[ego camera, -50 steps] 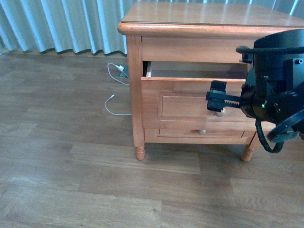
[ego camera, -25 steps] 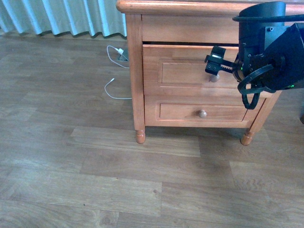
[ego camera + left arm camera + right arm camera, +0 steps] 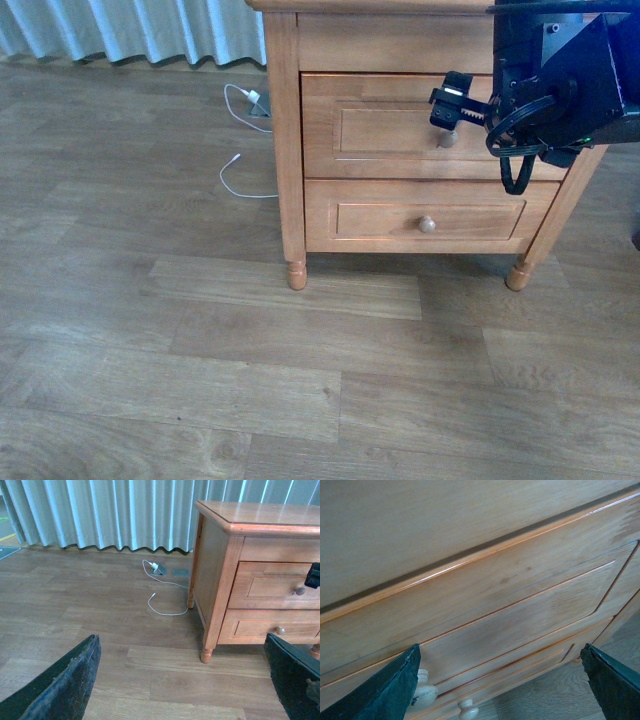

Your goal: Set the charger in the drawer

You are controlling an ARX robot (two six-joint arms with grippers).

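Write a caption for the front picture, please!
Right gripper at the knob of the closed drawer, white cable lying on the floor.

text: none legible in any view
labels/brands: none on the drawer [image 3: 400, 125] front, nightstand [image 3: 260, 525] or gripper housing
numbers/signs: none

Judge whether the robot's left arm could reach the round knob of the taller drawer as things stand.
Probably not directly: the right gripper sits right at the knob of the drawer, fingers open, crowding that spot. The left gripper hangs well back over the floor, also open.
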